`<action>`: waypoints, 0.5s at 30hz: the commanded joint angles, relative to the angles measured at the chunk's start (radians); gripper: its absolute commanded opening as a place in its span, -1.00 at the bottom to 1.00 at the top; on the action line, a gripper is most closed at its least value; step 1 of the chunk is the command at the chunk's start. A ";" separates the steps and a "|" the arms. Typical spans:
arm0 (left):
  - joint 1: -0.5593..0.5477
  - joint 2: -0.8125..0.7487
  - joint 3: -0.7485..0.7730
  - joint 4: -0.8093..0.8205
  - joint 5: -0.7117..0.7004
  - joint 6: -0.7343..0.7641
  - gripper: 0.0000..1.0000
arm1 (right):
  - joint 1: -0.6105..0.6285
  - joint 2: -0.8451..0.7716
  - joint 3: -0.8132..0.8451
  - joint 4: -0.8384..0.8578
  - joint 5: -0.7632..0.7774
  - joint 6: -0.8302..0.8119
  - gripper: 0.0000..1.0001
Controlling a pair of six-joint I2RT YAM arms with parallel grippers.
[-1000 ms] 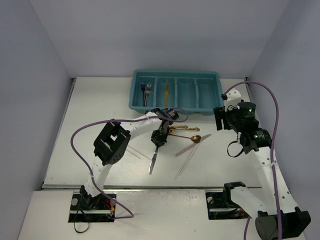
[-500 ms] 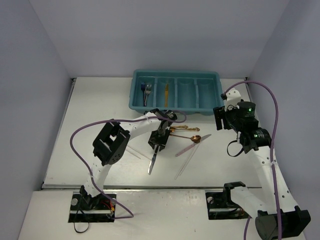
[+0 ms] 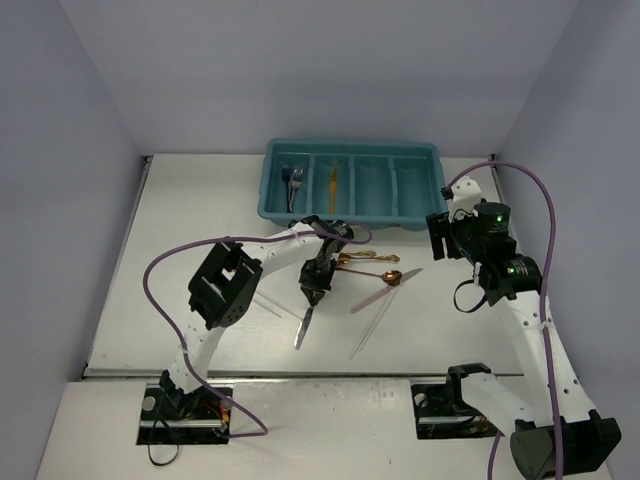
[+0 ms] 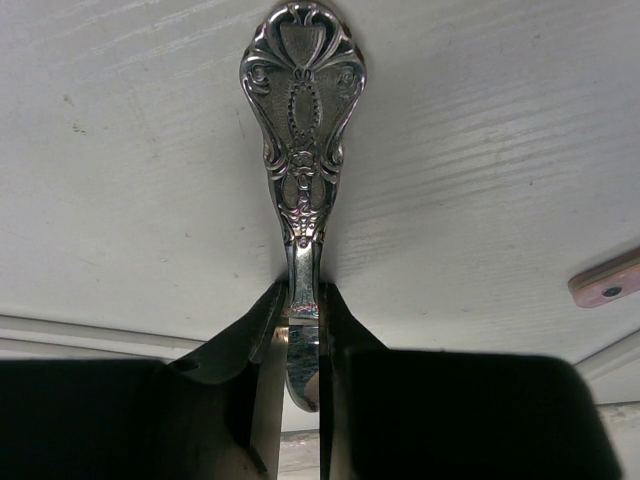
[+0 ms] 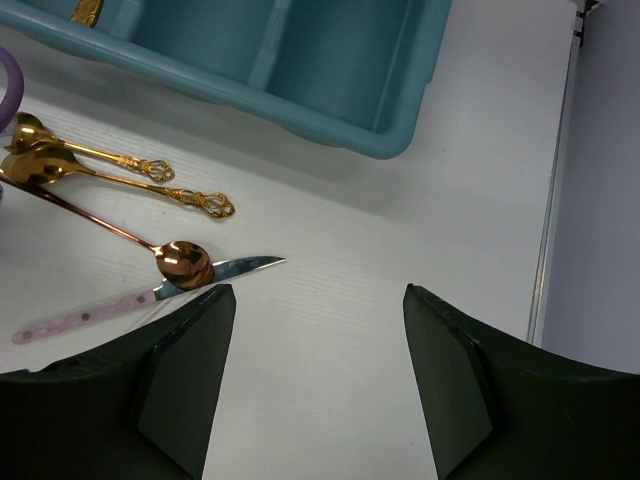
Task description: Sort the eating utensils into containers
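Your left gripper (image 4: pixel 300 310) is clenched on a silver knife (image 4: pixel 303 120), right gripper (image 5: pixel 315 385) released; tray (image 3: pixel 350 144) at twelve o'clock holds few utensils; spoons (image 3: pixel 365 258), sticks (image 3: pixel 372 322) lie unsorted.

a white table (image 3: pixel 180 230) with faint grain carries everything. plain pale lavender walls rise from its edges: a back wall (image 3: pixel 320 70) beyond the table, a left wall (image 3: pixel 50 200) and a right wall (image 3: pixel 590 110) along its sides. even, soft light falls on the table.
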 commanded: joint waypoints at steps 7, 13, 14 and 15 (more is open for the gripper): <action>-0.031 -0.097 -0.013 0.008 -0.084 0.001 -1.00 | -0.005 -0.019 0.040 0.059 -0.103 -0.036 0.24; -0.032 -0.207 0.019 0.009 -0.063 0.010 -1.00 | -0.004 -0.031 0.023 0.059 -0.227 -0.100 0.24; -0.032 -0.222 0.023 0.010 -0.055 0.010 -1.00 | -0.004 -0.033 0.022 0.059 -0.246 -0.115 0.25; -0.032 -0.239 0.024 0.010 -0.050 0.011 -1.00 | -0.005 -0.035 0.022 0.059 -0.261 -0.137 0.26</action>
